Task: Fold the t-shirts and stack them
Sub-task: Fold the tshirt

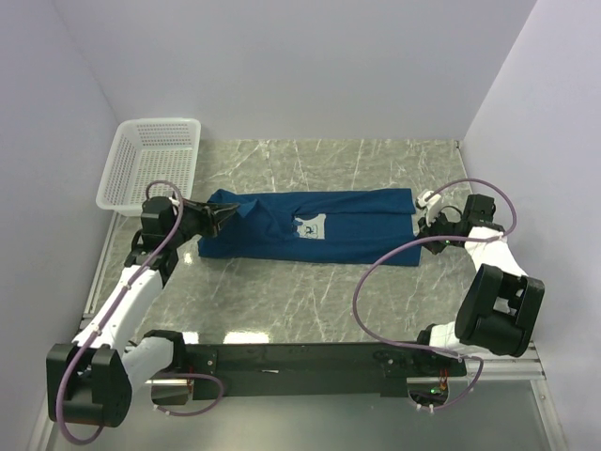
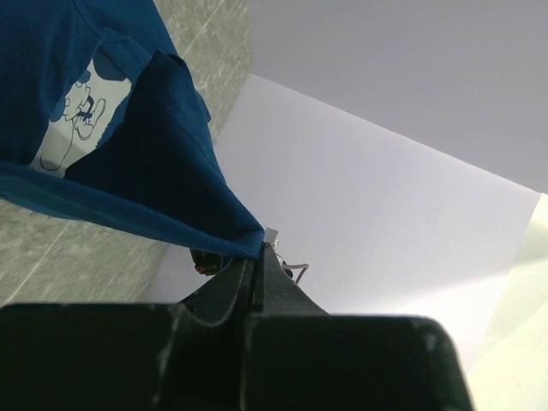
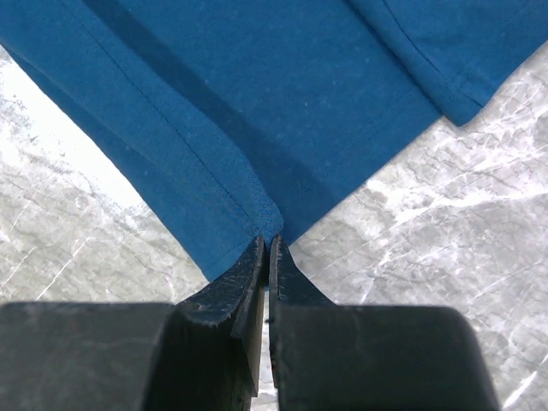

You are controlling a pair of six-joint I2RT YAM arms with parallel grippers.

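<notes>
A dark blue t-shirt point(image 1: 310, 225) with a pale square print point(image 1: 309, 226) lies stretched sideways across the marble table. At its left end my left gripper point(image 1: 218, 216) is shut on a fold of the cloth, lifted slightly; in the left wrist view the t-shirt point(image 2: 163, 163) hangs from the pinched jaws point(image 2: 259, 248) with its print point(image 2: 77, 116) showing. At the right end my right gripper point(image 1: 424, 224) is shut on the hem. The right wrist view shows the blue t-shirt point(image 3: 257, 103) pinched at my gripper point(image 3: 269, 244) just above the table.
A white lattice basket point(image 1: 150, 162) stands at the back left corner by the wall. Marble tabletop point(image 1: 310, 301) lies bare between the shirt and the arm bases. Pale walls close in the left, back and right sides.
</notes>
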